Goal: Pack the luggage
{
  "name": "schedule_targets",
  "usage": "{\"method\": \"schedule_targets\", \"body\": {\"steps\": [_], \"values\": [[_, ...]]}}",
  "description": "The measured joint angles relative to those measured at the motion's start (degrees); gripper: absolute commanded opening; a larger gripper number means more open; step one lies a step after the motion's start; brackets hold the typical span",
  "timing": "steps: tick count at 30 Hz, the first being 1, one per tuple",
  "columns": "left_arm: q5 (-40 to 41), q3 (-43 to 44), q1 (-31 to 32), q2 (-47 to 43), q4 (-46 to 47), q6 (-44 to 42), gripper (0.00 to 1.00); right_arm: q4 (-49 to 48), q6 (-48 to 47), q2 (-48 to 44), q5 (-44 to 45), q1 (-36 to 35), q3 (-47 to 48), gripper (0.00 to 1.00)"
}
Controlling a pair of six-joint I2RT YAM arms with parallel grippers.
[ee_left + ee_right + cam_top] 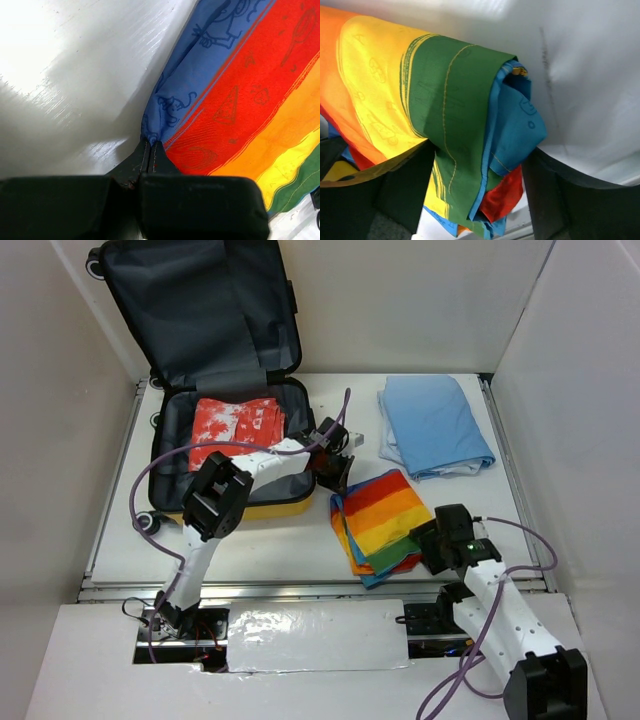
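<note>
The yellow luggage [270,508] lies open at the back left, its dark grey lid standing up. A red and white cloth [235,425] lies inside it. A folded rainbow cloth [385,515] lies on the table to its right. My left gripper [337,472] is shut on the cloth's far left blue corner, with the jaws pressed together in the left wrist view [151,145]. My right gripper [428,540] is open at the cloth's near right corner. In the right wrist view [480,190] the green and blue folds [455,100] hang between its spread fingers.
A folded light blue cloth [435,425] lies at the back right. White walls close in the table on the left, back and right. The left arm stretches across the luggage's front rim.
</note>
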State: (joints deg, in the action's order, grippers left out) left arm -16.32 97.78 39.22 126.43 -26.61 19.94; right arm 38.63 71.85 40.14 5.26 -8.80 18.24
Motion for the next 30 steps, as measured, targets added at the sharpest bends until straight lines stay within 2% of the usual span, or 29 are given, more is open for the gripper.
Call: {"method": "schedule_targets", "body": {"steps": [5,8,9,13,15,22,30], "values": [[0.76,-1.62,0.00,-0.98,0.55,0.04,0.00,-3.80,2.05,2.36,0.76,-2.01,-0.61,0.59],[1.05,-2.25,0.00,-1.40,0.74,0.11,0.00,-5.66,3.52,5.14,1.84,-3.58,-0.55,0.42],[1.03,-2.36,0.00,-1.51,0.74,0.20,0.00,-6.05,4.09,5.88,2.19,-4.13,-0.50,0.31],[1.01,-3.69,0.07,-2.54,0.98,0.76,0.00,-6.38,6.54,6.21,3.85,-5.68,-0.52,0.15],[1.03,-4.48,0.07,-3.19,1.22,1.25,0.00,-6.05,7.10,5.03,4.52,-6.16,-0.52,0.02],[-0.35,-5.53,0.11,-4.17,1.11,1.75,0.00,-1.55,6.69,0.68,7.48,-6.45,0.76,0.00],[-0.57,-5.53,1.25,-9.64,-0.39,2.69,0.00,4.96,1.88,0.68,12.24,-6.45,9.86,0.00]]}}
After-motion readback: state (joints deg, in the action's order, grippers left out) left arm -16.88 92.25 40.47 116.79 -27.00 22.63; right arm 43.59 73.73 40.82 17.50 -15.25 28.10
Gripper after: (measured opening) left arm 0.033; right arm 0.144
